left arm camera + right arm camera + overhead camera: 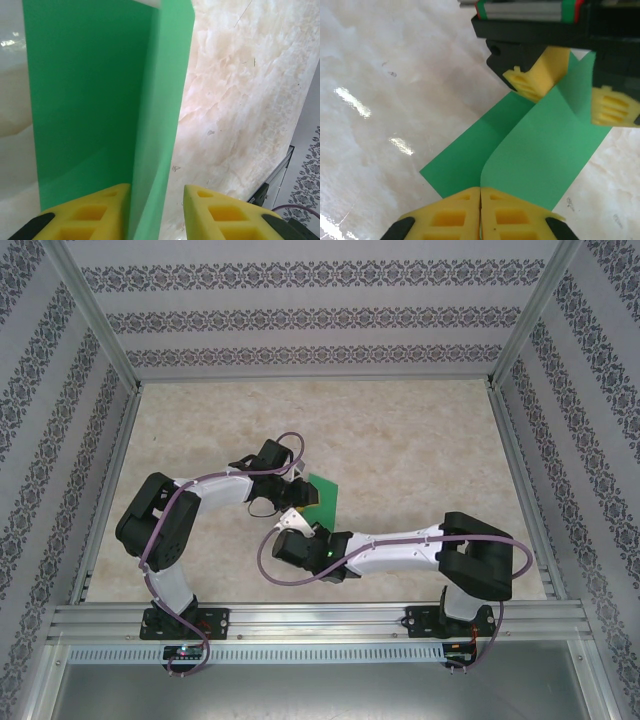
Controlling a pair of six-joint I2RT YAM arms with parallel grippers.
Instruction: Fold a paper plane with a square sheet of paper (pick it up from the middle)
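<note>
The green paper (325,498) lies in the middle of the table (430,440), between the two arms. One side of it is bent up. The left pincer (157,192) has its fingers spread, and the bent-up part stands between them. The right pincer (480,192) has its fingers pressed together, pinching the near edge of the paper

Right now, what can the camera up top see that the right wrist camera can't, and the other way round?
Top view: the whole left arm and right arm, bolted to the rail, with patterned walls around. Right wrist view, close up: the right gripper pinched shut on the fold of the green paper, whose flap stands up between the parted jaws of the left gripper. Both: the paper, both grippers, the marbled table.
</note>
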